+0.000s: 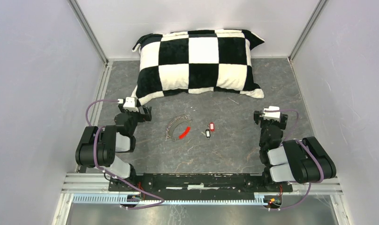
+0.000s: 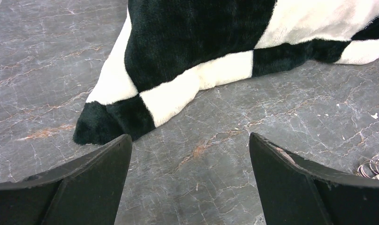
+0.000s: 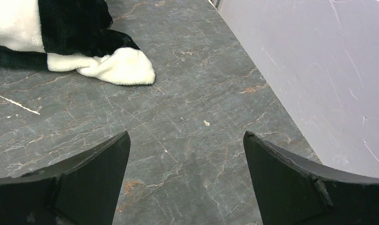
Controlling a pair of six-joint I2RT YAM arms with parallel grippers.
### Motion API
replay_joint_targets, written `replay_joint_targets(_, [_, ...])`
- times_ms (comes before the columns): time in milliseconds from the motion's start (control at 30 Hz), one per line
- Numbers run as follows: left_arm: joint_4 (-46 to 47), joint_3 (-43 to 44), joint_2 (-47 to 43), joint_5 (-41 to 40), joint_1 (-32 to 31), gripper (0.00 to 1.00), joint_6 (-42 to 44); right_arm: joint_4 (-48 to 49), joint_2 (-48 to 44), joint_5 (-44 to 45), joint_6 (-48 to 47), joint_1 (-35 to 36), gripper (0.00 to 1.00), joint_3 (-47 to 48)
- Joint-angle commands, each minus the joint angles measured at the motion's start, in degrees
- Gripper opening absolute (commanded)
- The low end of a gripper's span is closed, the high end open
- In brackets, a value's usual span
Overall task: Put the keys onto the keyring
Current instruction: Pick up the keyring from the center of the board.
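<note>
Left arm point(image 1: 103, 146), lower left of frame: black rounded joint housings, pale grey link sections, a purple cable point(image 1: 103, 100) looped along it, a white camera block point(image 1: 130, 102) at the wrist. Right arm point(image 1: 298, 161), lower right: same build, same cable and block. Black base bar point(image 1: 192, 180) along the bottom edge. Left gripper point(image 2: 190, 140) and right gripper point(image 3: 186, 136): matte black, wedge-shaped fingers point(image 2: 94, 178), edges lightly scuffed.

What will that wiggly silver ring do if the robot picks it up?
The ring looks like thin coiled wire, so it would probably sag and flop. Lying flat on the table, it may slide when pushed.
</note>
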Motion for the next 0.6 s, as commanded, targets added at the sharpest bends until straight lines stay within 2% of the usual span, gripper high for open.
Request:
replay_joint_targets(0, [2.2,0.4,-0.4,-0.8,0.1,1.0,2.3,2.4,-0.8,-0.6,0.6,-0.2,0.98,-5.4])
replay_joint_targets(567, [2.0,0.4,-0.4,-0.8,0.1,1.0,2.3,2.4,-0.6,-0.6,0.6,-0.1,0.98,-5.3])
